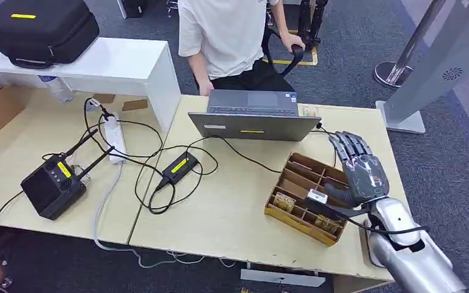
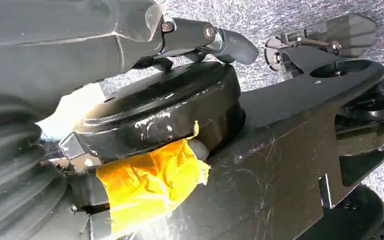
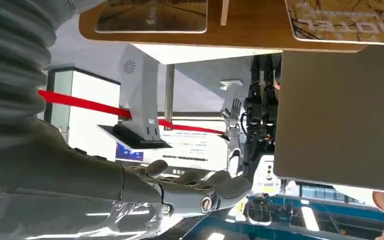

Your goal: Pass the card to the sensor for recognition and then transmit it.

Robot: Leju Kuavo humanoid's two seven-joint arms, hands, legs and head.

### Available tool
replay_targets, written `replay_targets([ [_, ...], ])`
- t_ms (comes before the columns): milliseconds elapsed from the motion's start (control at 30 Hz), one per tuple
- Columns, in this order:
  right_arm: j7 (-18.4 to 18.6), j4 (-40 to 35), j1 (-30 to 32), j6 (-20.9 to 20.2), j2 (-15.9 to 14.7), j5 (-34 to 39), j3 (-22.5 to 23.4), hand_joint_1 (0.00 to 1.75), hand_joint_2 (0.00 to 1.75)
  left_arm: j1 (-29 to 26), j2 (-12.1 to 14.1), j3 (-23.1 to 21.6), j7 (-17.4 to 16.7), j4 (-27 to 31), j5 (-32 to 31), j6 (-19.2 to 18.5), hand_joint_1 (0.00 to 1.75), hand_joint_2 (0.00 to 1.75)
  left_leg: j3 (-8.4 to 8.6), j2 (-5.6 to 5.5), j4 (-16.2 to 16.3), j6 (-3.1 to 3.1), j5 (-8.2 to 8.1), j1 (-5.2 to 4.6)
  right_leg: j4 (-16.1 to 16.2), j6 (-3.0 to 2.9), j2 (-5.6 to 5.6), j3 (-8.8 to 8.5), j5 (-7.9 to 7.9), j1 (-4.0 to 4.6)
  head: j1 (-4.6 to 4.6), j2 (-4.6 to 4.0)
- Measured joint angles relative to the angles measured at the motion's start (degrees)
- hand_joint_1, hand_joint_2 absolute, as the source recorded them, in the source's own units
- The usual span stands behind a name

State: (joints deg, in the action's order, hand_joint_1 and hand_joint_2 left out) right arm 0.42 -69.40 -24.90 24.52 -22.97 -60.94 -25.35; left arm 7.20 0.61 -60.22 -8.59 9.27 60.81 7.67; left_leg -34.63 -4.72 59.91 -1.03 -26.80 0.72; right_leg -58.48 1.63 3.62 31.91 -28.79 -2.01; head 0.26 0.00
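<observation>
**Right hand spread above the card tray, left hand down by the body**

Head view: right hand (image 1: 359, 166), dark grey on a silver arm, raised over the right end of the pale wooden table (image 1: 220, 201) — fingers apart, straight, pointing away, holding nothing. Just beneath and beside it, a brown wooden compartmented tray (image 1: 304, 195) with printed cards (image 1: 284, 202) lying in the near cells. The hand's own small white wrist camera (image 1: 317, 196) on a black bracket, held over the tray's middle, close by the thumb. Behind the tray, an open grey laptop (image 1: 253, 116); behind that, a person in a white T-shirt (image 1: 226, 33). Further left, a black box with a yellow label (image 1: 54, 185), a white power strip (image 1: 115, 137), a small black adapter (image 1: 179, 166) and looping black cables.

Left wrist view: left hand (image 2: 200, 37) against grey carpet, dark fingers stretched out near black body parts — nothing seen in it; cannot tell how wide.

Right wrist view: right hand's fingers extended, empty, close to the wooden tray's edge, two cards visible in it, the grey laptop lid alongside.
</observation>
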Motion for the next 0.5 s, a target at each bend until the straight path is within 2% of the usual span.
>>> replay_targets([
  [500, 0.15, 1.11, 0.15, 0.37, -0.02, -0.11, 0.5, 0.0, 1.75, 0.0, 0.0, -0.04, -0.02, -0.02, 0.31, 0.07, 0.0, 1.75, 0.01, 0.0, 0.01, 0.0, 0.0, 0.0, 0.01, 0.0, 0.0, 0.0, 0.0, 0.0, 0.0, 0.0],
])
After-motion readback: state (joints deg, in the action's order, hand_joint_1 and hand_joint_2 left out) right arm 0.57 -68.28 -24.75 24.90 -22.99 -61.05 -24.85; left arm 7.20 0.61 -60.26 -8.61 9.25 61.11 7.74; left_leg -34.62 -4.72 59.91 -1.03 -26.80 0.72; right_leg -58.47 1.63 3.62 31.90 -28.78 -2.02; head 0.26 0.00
